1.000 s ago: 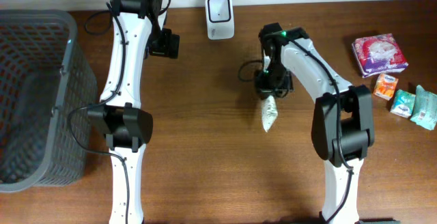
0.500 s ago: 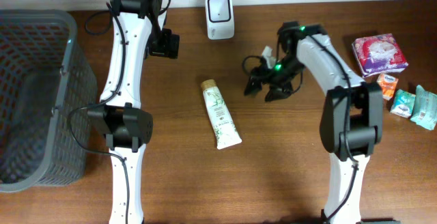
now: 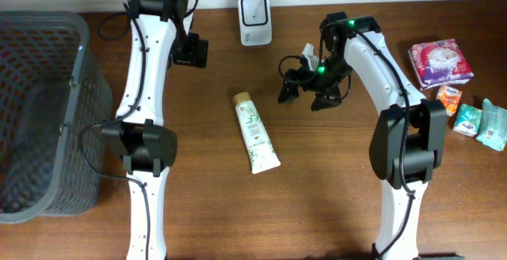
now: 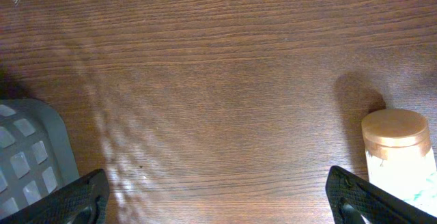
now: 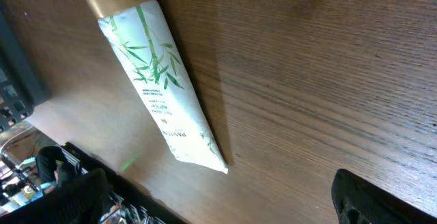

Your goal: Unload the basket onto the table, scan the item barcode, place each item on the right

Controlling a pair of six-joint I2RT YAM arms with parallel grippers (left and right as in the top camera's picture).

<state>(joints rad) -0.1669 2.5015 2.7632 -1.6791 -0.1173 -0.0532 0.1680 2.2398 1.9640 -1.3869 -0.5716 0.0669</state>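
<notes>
at table centre: tube [image 3: 255,131] lies flat on the wood, held by nothing, between the two arms
long axis: runs away from the arm bases toward the scanner [image 3: 255,9], slightly tilted; gold cap at the far end, crimped end nearer the bases
face up: bamboo print and small lettering; no barcode to be seen on it (it may sit on the underside)
right claw [image 3: 303,98]: spread wide and empty, hovering just beside the cap end; its own camera shows the tube off to one side, not between the fingers
direction: the tube lies to the left of the right claw and a little nearer the bases
left claw [image 3: 192,52]: also wide and empty, up near the far edge; the cap and part of the white tube body show at the rim of its view
nearer arm: the right, by a clear margin, judging from overhead
step in hand: tube not gripped, scan not yet done
next move calls for: jaws set across the tube, not along it, then its code turned to the scanner
further out: basket [image 3: 79,46] at far left, packets [image 3: 440,62] at far right, all well apart from the tube
</notes>
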